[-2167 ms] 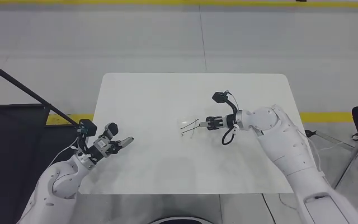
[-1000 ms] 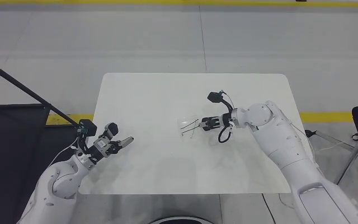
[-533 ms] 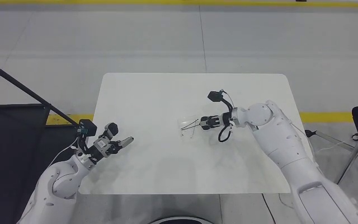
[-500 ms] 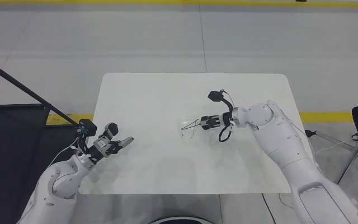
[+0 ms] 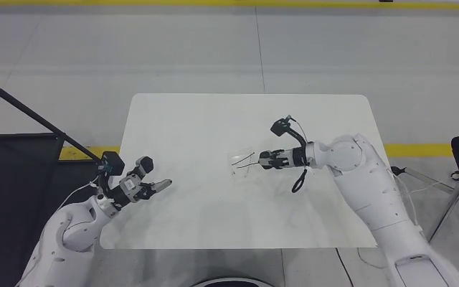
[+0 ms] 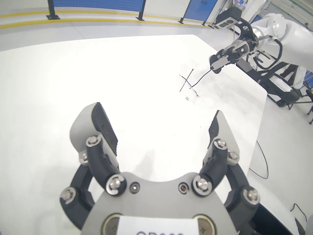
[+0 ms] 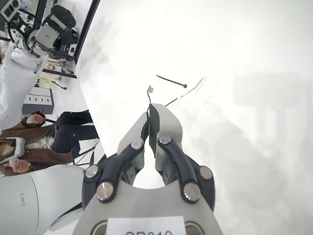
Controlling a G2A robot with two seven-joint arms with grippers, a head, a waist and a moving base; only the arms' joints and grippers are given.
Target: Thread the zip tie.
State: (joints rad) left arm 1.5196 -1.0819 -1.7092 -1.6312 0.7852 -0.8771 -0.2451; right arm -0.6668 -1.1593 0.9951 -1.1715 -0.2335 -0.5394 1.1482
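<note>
Right gripper was pinched shut on zip tie, strand lifted just off table, mid-right. Left gripper hung wide open, empty, well apart near corner. Threading not done yet, I think; head too small to tell.

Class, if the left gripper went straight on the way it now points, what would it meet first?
Probably nothing close: the left gripper is open and points about level, over the table, and the loose zip tie lies farther on, slightly off its line. Depth is unclear.
</note>
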